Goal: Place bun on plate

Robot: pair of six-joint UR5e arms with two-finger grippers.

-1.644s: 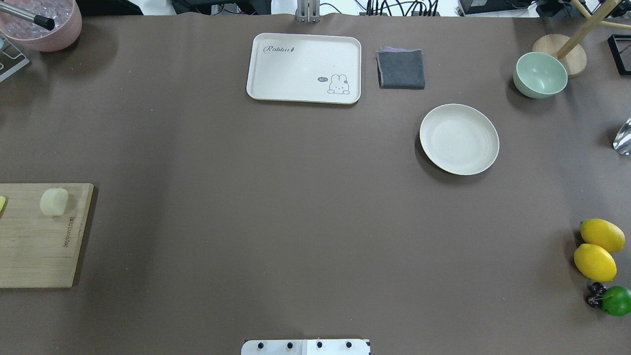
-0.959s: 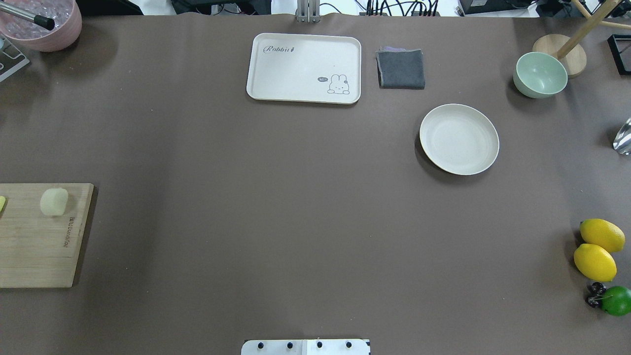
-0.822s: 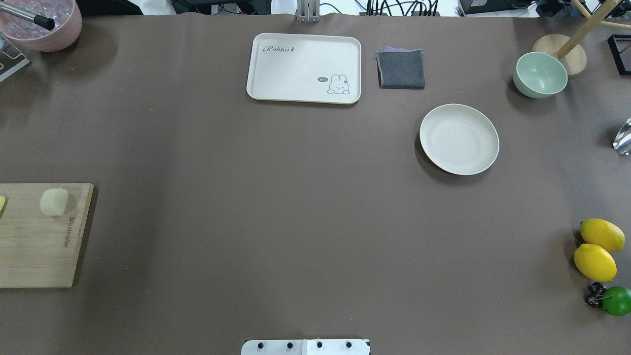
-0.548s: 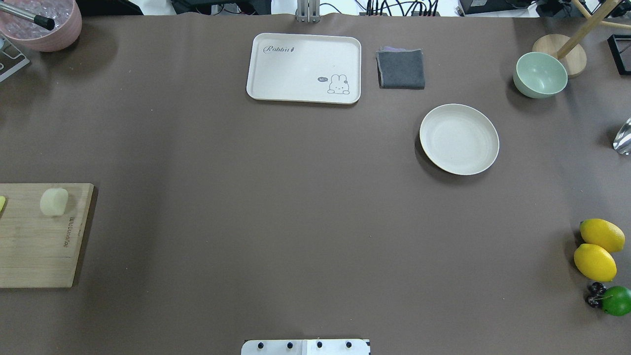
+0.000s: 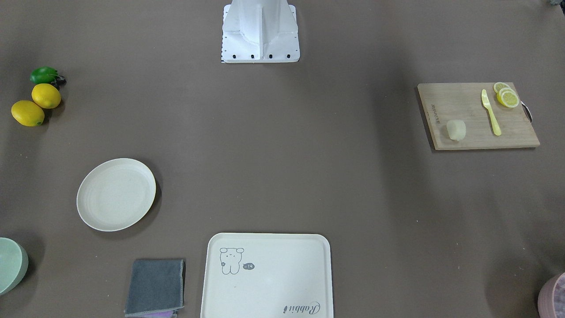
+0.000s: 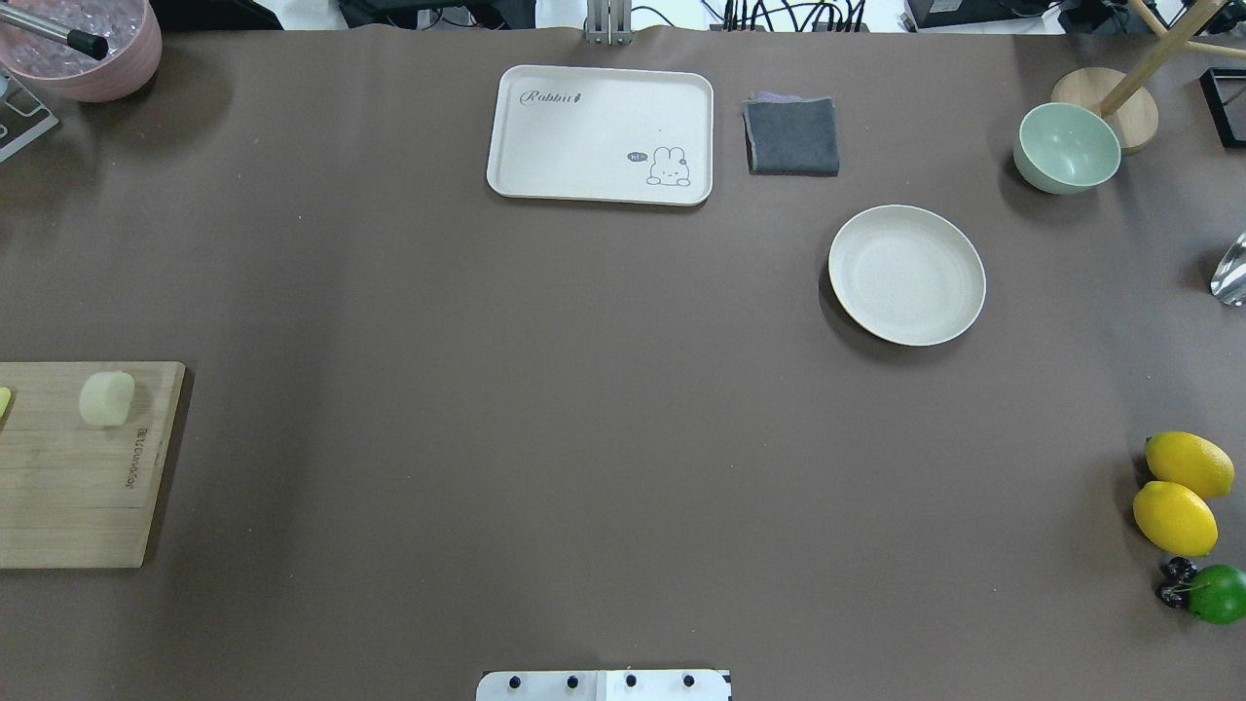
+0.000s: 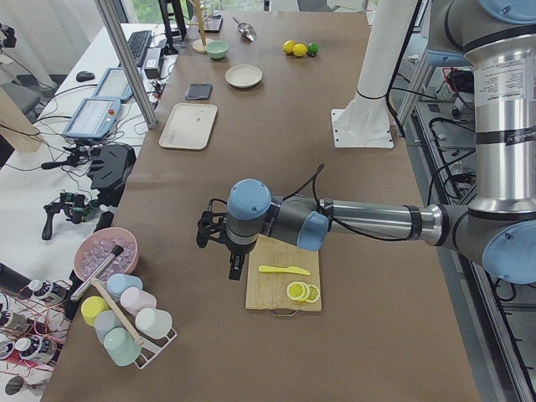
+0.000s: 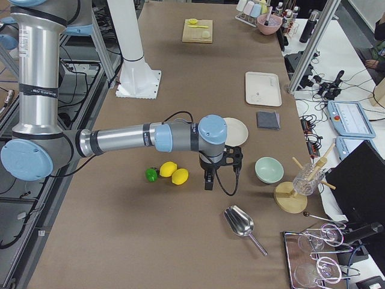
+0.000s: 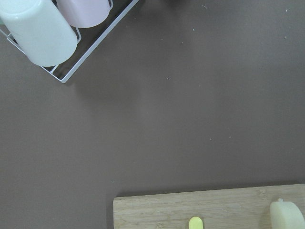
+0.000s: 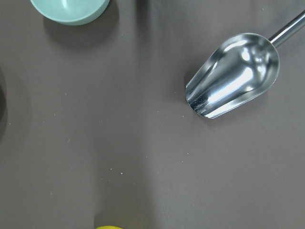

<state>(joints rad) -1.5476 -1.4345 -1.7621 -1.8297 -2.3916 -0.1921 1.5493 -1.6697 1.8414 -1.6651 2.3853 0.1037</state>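
Front view: the bun (image 5: 456,130) sits on a cutting board (image 5: 468,101), well apart from the plate (image 5: 116,194). Left side view: the left gripper (image 7: 236,266) hangs beside the board; whether it is open cannot be told. Left wrist view: the bun is near the gripper. It looks soft and light, so pinch its flatter sides gently.

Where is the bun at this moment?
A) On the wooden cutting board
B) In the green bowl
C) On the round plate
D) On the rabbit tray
A: the bun sits on the wooden cutting board next to the yellow knife, across the table from the plate.
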